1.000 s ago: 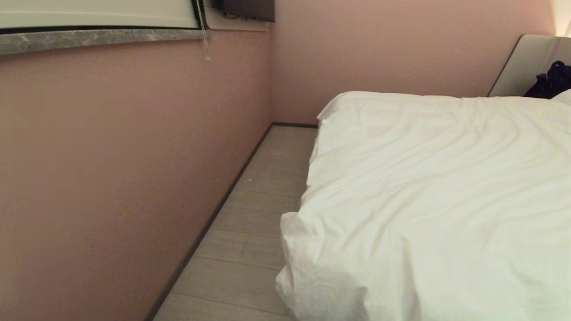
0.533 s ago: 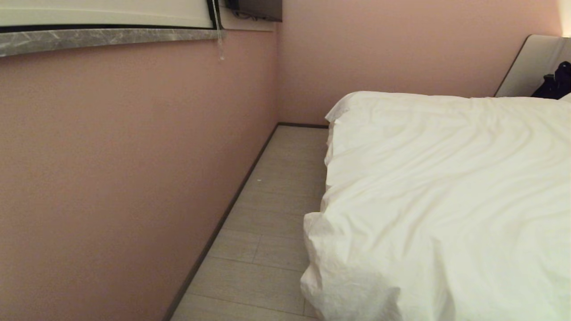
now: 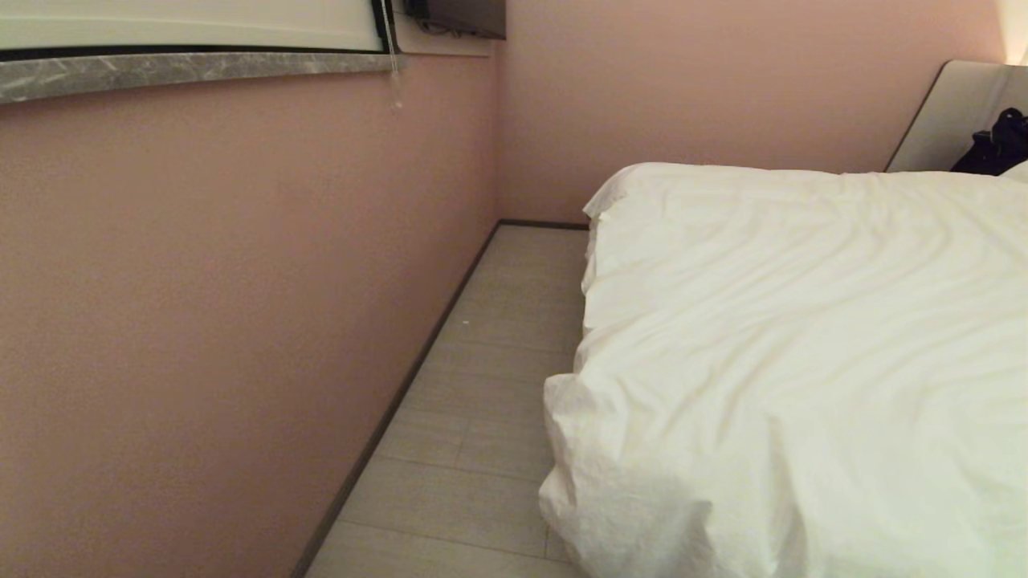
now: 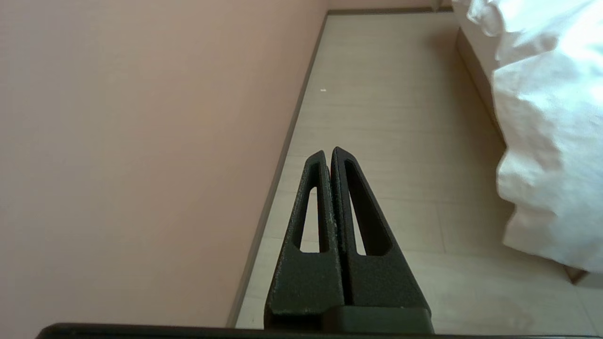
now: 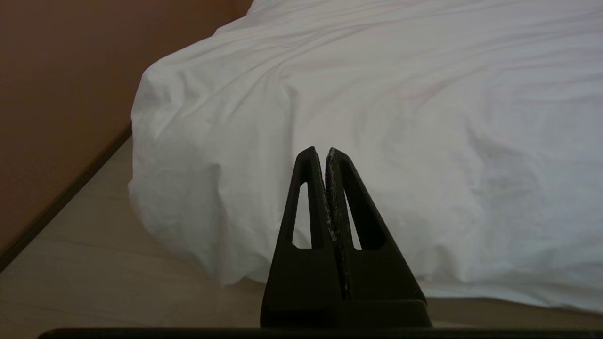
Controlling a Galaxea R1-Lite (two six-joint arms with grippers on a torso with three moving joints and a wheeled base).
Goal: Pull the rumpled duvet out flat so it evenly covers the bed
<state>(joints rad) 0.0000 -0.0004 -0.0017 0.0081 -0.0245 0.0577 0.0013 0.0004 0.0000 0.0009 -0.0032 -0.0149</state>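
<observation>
Pink walls (image 3: 241, 281) close in a narrow strip of pale plank floor (image 3: 482, 401) beside the bed (image 4: 476, 70), whose beige base shows only in the left wrist view under the overhang. White duvet (image 3: 803, 361) lies across the mattress, rippled with shallow creases, its near corner (image 3: 594, 482) bunched and drooping over the bed edge toward the floor. Headboard (image 3: 940, 120) and a dark item (image 3: 996, 144) sit at the far right; too small to identify.

Neither arm shows in the head view. Left claw (image 4: 328, 155) is closed, empty, pointing along the floor by the wall, well apart from the duvet. Right claw (image 5: 323, 153) is closed, empty, aimed at the duvet's hanging side, near but not touching.

Step in hand looks like the approach, no grasp made yet. To do it well, likely:
- open the claw before reaching cloth
- pinch the bunched corner on a thick fold, not a thin skin of cover
- pull low and outward, along the bed edge, so creases run out instead of piling up
- use both claws spaced along the edge if possible, for an even overhang

Risk: tugging one corner alone may skew the duvet.
</observation>
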